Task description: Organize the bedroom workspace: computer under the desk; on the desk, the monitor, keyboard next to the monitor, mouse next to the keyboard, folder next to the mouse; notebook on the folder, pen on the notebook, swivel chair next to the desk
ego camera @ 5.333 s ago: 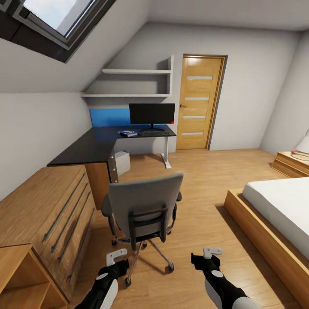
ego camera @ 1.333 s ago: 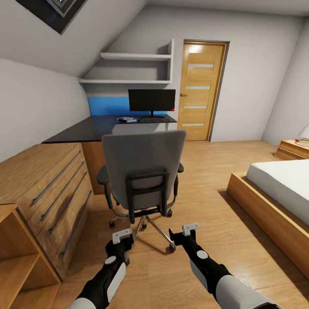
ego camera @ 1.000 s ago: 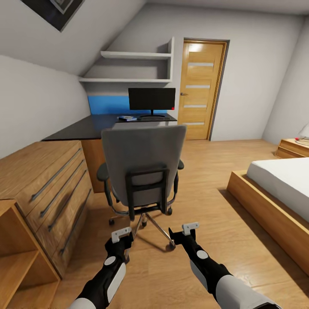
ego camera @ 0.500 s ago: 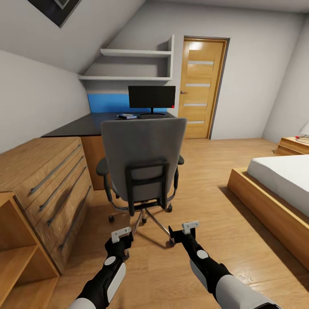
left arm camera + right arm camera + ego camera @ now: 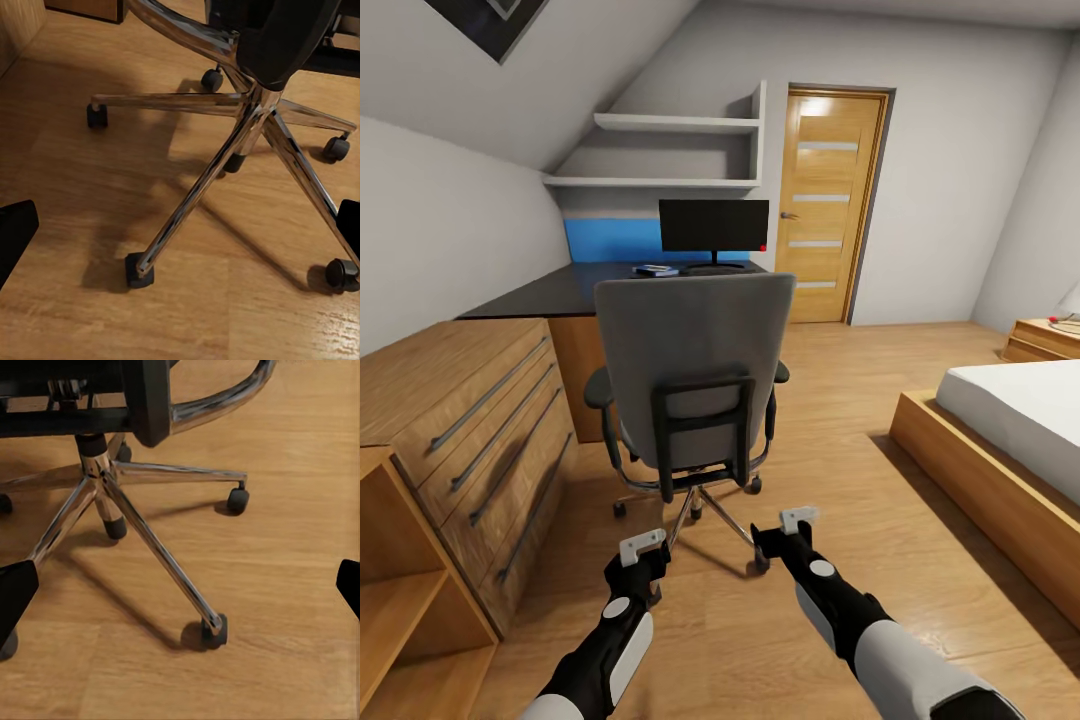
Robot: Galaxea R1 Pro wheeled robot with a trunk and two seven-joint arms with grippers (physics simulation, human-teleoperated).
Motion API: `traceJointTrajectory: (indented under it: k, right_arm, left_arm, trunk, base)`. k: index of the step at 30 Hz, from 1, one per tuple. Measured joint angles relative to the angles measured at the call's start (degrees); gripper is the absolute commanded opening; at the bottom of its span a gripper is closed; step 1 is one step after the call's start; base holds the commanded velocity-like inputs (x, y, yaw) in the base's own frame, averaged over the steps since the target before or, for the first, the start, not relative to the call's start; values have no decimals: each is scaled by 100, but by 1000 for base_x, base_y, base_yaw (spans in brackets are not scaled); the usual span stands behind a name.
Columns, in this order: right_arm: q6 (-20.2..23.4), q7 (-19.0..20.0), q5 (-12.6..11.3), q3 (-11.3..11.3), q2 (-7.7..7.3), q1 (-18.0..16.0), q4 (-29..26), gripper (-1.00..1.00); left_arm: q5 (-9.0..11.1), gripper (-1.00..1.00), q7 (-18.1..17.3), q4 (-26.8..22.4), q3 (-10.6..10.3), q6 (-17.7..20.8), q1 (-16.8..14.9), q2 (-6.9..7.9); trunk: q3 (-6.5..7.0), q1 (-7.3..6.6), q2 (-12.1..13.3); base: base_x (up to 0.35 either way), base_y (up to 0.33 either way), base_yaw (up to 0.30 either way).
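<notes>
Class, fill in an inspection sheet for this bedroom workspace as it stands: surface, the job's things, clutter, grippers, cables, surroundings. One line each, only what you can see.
Surface: black desk along the sloped wall, blue back panel behind it.
Job's things: monitor upright on the desk; a small blue item lies beside its foot, too small to identify; swivel chair stands on the floor short of the desk, backrest toward the camera, chrome base on casters.
Clutter: nothing seen.
Grippers: left gripper and right gripper both open, empty, low behind the chair.
Cables: nothing seen.
Surroundings: wooden drawer unit on the left, bed on the right, wooden door beyond, wall shelves above the desk.
</notes>
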Motion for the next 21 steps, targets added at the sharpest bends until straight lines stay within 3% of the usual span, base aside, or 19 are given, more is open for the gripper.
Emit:
traceJointTrajectory:
  k: [4,11,21]
  right_arm:
    - [3,-7,0,4,2,-48,-6,100]
    - [-428,6,-4,0,-12,-69,-9,100]
    - [-531,25,73,23,-6,-66,11,100]
  left_arm:
    - [2,100,-3,1,0,3,0,0]
    - [5,100,-8,8,0,8,1,0]
    - [3,100,-12,9,0,6,3,0]
  trunk:
    - [0,0,0]
    - [0,0,0]
    - [0,-2,0]
  base:
    - [0,0,0]
    - [0,0,0]
    - [61,0,0]
